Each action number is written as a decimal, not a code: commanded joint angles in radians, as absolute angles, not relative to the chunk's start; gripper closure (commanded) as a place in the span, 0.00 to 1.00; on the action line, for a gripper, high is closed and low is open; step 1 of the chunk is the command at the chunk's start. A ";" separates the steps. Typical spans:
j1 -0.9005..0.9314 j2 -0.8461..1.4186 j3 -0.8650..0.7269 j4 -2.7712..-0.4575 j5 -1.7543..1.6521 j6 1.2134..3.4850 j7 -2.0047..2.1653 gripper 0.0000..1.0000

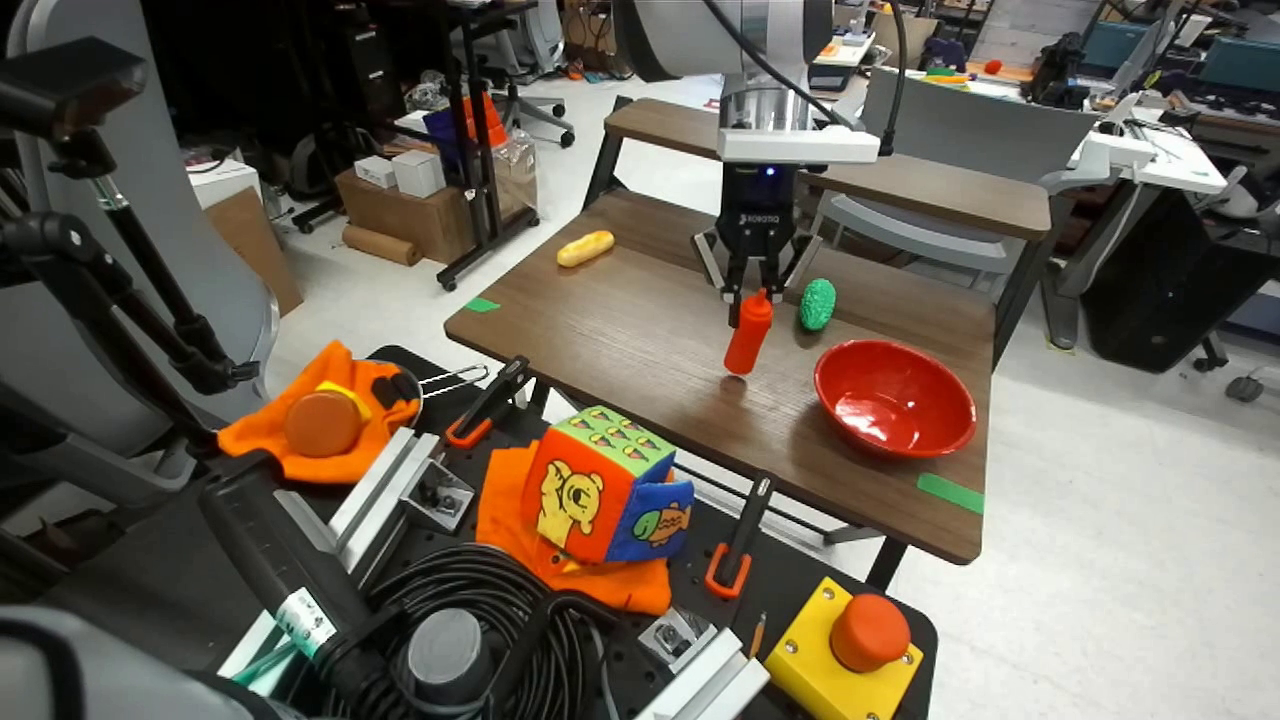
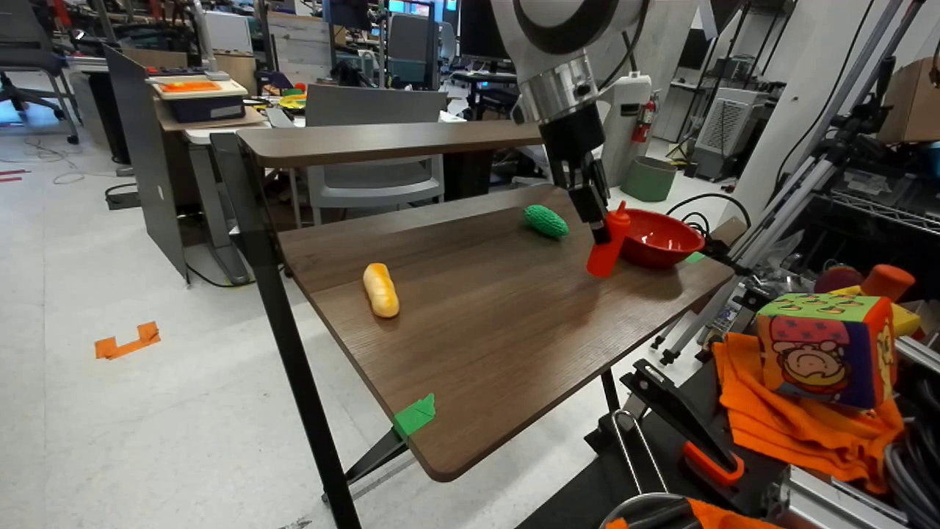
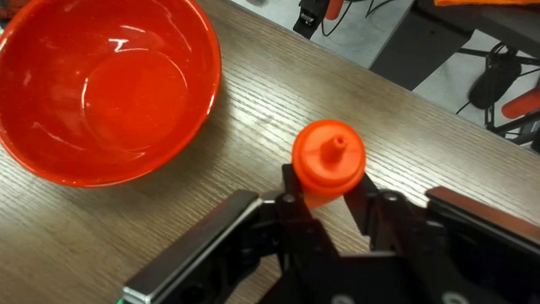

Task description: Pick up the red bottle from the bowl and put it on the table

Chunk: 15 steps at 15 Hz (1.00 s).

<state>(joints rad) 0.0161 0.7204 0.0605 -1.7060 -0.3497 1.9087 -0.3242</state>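
The red bottle [image 1: 746, 345] is between the fingers of my gripper [image 1: 755, 298], beside the red bowl [image 1: 900, 395]. It is slightly tilted, nozzle up, with its base close to the brown table [image 1: 640, 330]. I cannot tell for sure whether the base touches. The bottle [image 2: 606, 248], gripper [image 2: 598, 229] and bowl [image 2: 657, 239] also show in an exterior view. In the wrist view my gripper [image 3: 327, 179] has a finger on each side of the bottle [image 3: 329, 152], below its cap. The bowl [image 3: 135, 97] stands apart from it with nothing inside.
A bumpy green toy [image 1: 817, 305] lies behind the bottle. A yellow bread-like toy [image 1: 585, 248] lies near the table's far end. A raised shelf [image 1: 930, 195] runs along the back. A black bench with a cloth cube [image 1: 610, 485] stands across a gap from the table.
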 commanded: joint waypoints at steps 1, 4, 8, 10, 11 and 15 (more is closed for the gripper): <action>0.038 0.795 0.041 -1.624 -0.356 1.851 -0.325 0.92; 0.046 0.805 0.033 -1.616 -0.368 1.833 -0.307 0.92; 0.065 0.786 0.022 -1.638 -0.391 1.820 -0.276 0.36; 0.069 0.744 0.025 -1.678 -0.400 1.829 -0.274 0.21; 0.063 0.696 0.031 -1.718 -0.399 1.843 -0.283 0.15; 0.011 0.501 0.054 -1.868 -0.338 1.938 -0.302 0.00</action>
